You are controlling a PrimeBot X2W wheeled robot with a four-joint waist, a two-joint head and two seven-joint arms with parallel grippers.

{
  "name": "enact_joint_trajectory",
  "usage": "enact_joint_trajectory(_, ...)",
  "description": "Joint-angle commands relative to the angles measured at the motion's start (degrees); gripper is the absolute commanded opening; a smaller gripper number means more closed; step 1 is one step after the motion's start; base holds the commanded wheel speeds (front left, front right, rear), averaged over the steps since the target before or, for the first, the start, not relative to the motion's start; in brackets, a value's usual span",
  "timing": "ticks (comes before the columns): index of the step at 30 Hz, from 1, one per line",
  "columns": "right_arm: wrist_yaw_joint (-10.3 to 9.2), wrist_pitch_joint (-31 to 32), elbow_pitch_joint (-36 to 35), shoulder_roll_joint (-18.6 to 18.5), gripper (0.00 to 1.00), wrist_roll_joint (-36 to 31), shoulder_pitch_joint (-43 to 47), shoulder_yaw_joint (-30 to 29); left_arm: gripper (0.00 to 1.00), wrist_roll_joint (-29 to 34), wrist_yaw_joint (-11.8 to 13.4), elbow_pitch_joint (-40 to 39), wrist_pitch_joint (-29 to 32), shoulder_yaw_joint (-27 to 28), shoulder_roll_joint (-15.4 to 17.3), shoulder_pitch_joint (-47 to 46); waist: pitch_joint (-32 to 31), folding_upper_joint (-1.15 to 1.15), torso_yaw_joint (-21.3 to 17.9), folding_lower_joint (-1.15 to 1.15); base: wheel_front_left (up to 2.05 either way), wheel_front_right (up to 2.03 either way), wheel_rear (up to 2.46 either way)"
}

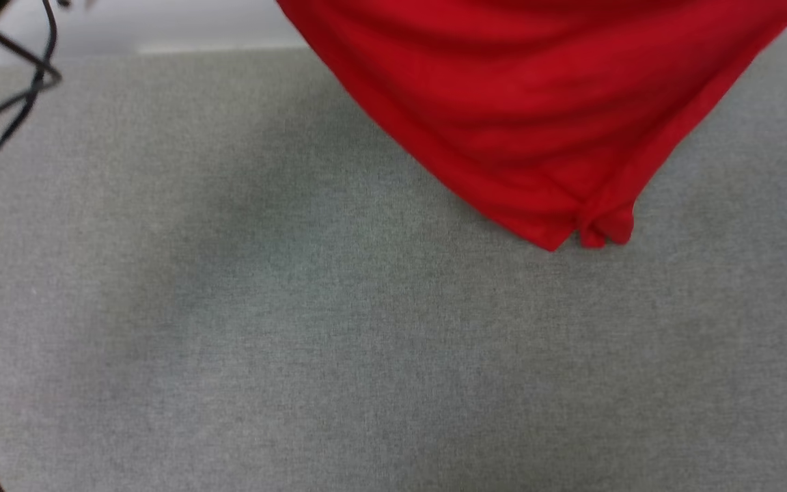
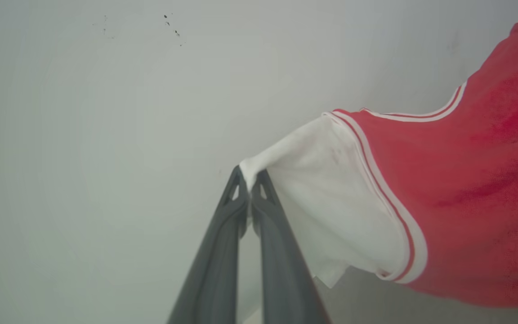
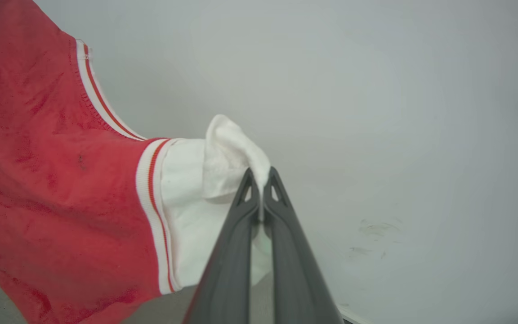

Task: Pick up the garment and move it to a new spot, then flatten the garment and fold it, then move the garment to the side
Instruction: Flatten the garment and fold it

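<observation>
From the head view I see the garment (image 1: 537,116) hanging as a sheet of red cloth from the top edge, right of centre. It narrows downward to 1 bunched, puckered corner, and soft folds run across it. I can't tell whether that low corner touches the grey surface (image 1: 298,328) beneath.

On my left wrist view the garment (image 2: 466,202) is pulled taut. A white short sleeve joins the red body along a white band with a thin red stripe, and the sleeve's tip is pinched in the left gripper (image 2: 250,173).

On my right wrist view the garment (image 3: 52,189) shows the same striped seam. Its other white sleeve is crumpled and nipped in the right gripper (image 3: 260,176).
</observation>
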Motion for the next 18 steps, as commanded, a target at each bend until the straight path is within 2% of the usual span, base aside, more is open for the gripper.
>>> enact_joint_trajectory(1, -0.06, 0.5, 1.2, 1.3, 0.0, -1.0, -2.9, 0.1, 0.0, 0.7, -0.3, 1.3, -0.4, 0.4, -0.8, -2.3, 2.9, 0.0, 0.4, 0.0, 0.0, 0.0, 0.0)
enact_joint_trajectory(5, -0.06, -0.3, 5.9, 4.7, 0.0, -4.7, -11.7, 0.3, 0.0, 3.0, -0.1, 6.1, -3.1, 1.8, -3.7, -8.1, 6.9, 0.0, 0.9, 0.0, 0.0, 0.0, 0.0)
enact_joint_trajectory(10, -0.06, -3.2, 11.3, 7.8, 0.0, -8.7, -21.2, 0.9, 0.0, 4.7, -1.2, 12.2, -5.4, 3.2, -5.9, -15.3, 10.6, 0.0, 1.0, 0.0, 0.0, 0.0, 0.0)
enact_joint_trajectory(18, -0.05, -8.1, 20.5, 11.2, 0.0, -12.8, -32.7, 2.9, 0.0, 6.2, -2.9, 21.6, -11.2, 4.5, -9.2, -23.8, 13.1, 0.0, 1.5, 0.0, 0.0, 0.0, 0.0)
